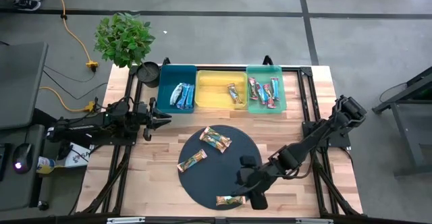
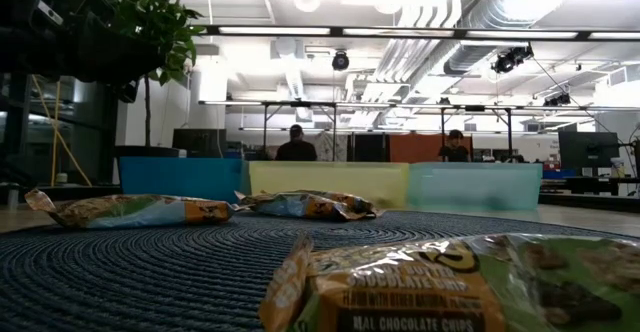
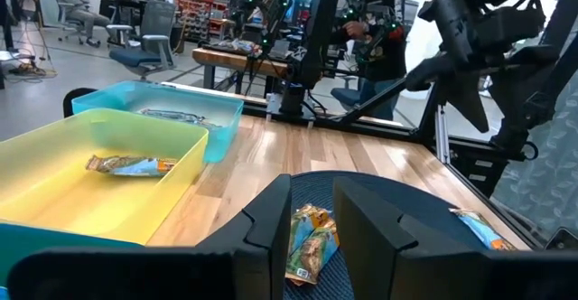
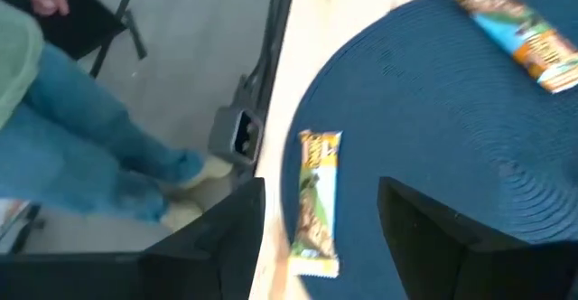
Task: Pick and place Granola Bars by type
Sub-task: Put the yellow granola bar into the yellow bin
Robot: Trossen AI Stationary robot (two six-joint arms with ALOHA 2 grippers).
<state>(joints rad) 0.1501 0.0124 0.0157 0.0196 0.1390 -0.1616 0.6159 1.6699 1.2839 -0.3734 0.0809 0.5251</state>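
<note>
Right gripper (image 1: 244,181) is hovering well above the mat (image 1: 202,183) at lower centre of the high view, fingers spread, nothing between them. A tan bar (image 4: 315,199) is lying just ahead of it at the mat's near edge. Three more bars (image 1: 214,139) are sitting toward the mat's back and left edge. Left gripper (image 1: 164,119) is waiting at the left, fingers narrowly parted, holding nothing. Farther back, the teal bin (image 1: 177,88), yellow bin (image 1: 219,90) and green bin (image 1: 266,89) are each holding bars.
</note>
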